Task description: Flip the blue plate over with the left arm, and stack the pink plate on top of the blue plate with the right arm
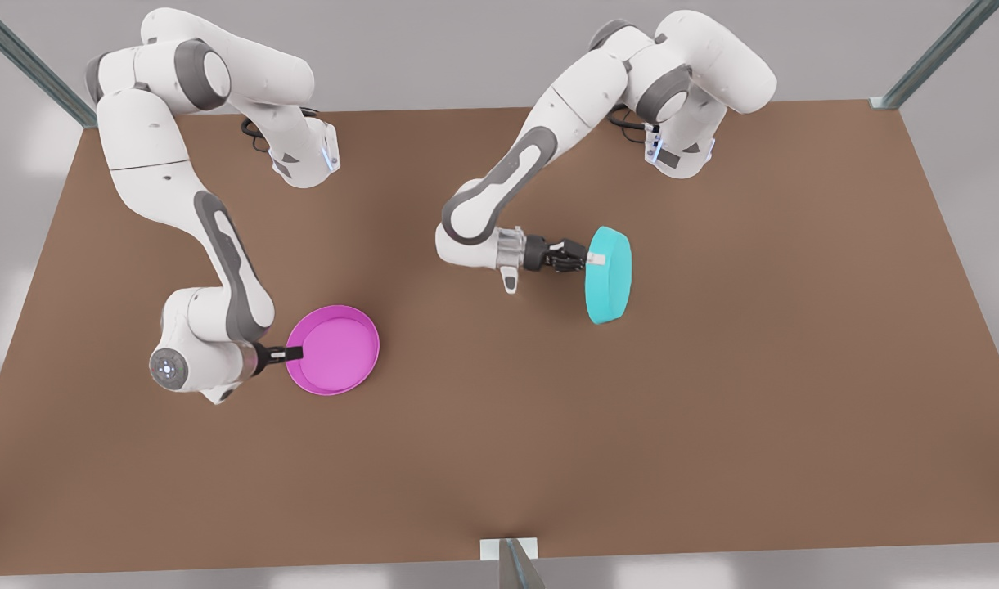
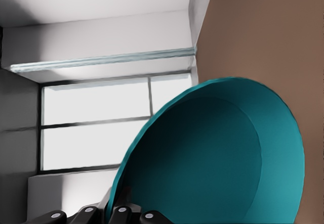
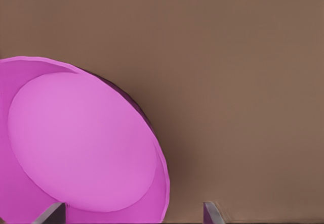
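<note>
Brown tabletop (image 1: 499, 458) fills the front view, with pale walls beyond and metal frame posts at its corners. Both arms reach in from the 12 o'clock edge.

At the front view's right, the left arm bends down at its elbow and slants its forearm toward 8 o'clock, the gripper turned toward 3 o'clock. Its left gripper (image 1: 591, 258) is closed on the rim of the blue plate (image 1: 610, 275), pinching the wall at the plate's 9 o'clock side. That plate stands almost on edge, lifted off the table, its flat base facing 3 o'clock and its hollow facing back toward the wrist. From the left wrist view the dark teal inside of the dish (image 2: 212, 163) shows, with the gripper's black knuckles at the rim.

At the front view's left, the right arm drops in a long curve toward 6 o'clock, wrist turned level, pointing toward 3 o'clock. Its right gripper (image 1: 296, 353) reaches the 9 o'clock rim of the pink plate (image 1: 334, 350), which sits open side up near the table. In the right wrist view its two fingertips (image 3: 50, 214) stand well apart, the plate's rim (image 3: 86, 143) between them.
</note>
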### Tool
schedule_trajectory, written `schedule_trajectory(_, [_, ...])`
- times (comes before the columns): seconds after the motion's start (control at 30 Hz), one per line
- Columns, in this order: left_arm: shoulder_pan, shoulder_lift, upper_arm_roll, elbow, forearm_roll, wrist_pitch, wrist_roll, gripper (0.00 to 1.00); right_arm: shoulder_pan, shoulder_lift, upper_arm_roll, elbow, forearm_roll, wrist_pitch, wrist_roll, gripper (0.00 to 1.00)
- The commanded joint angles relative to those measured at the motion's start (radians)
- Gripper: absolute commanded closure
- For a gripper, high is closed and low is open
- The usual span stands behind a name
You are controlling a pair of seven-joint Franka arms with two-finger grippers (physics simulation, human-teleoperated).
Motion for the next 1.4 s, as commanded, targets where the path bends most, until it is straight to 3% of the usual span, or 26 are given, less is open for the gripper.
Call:
schedule_trajectory(0.0, [-0.005, 0.003, 0.001, 0.000, -0.022, 0.000, -0.017, 0.74, -0.002, 0.000, 0.000, -0.001, 0.002, -0.002, 0.030, 0.00])
schedule_trajectory(0.8, [-0.139, 0.154, 0.001, 0.004, -0.010, -0.060, -0.268, 0.75, -0.024, 0.018, 0.000, -0.117, 0.066, 0.125, -0.042, 0.00])
schedule_trajectory(0.83, [-0.139, 0.155, -0.001, 0.004, -0.010, -0.060, -0.268, 0.70, -0.024, 0.020, 0.000, -0.117, 0.066, 0.125, -0.042, 0.00])
schedule_trajectory(0.9, [-0.139, 0.169, -0.001, 0.018, -0.010, -0.060, -0.268, 0.39, -0.022, 0.024, 0.000, -0.117, 0.069, 0.125, -0.042, 0.00])
schedule_trajectory(0.97, [-0.151, 0.189, -0.001, 0.041, -0.012, -0.063, -0.269, 0.27, -0.021, 0.026, 0.002, -0.117, 0.071, 0.125, -0.042, 0.00])
schedule_trajectory(1.27, [-0.166, 0.223, -0.002, 0.123, -0.045, -0.077, -0.277, 0.21, -0.018, 0.027, 0.000, -0.117, 0.071, 0.125, -0.042, 0.00])
schedule_trajectory(1.3, [-0.165, 0.223, -0.002, 0.139, -0.067, -0.074, -0.278, 0.21, -0.018, 0.027, 0.002, -0.117, 0.071, 0.125, -0.042, 0.02])
schedule_trajectory(1.37, [-0.162, 0.232, -0.004, 0.204, -0.163, -0.045, -0.300, 0.18, -0.016, 0.029, 0.000, -0.117, 0.071, 0.125, -0.044, 0.16])
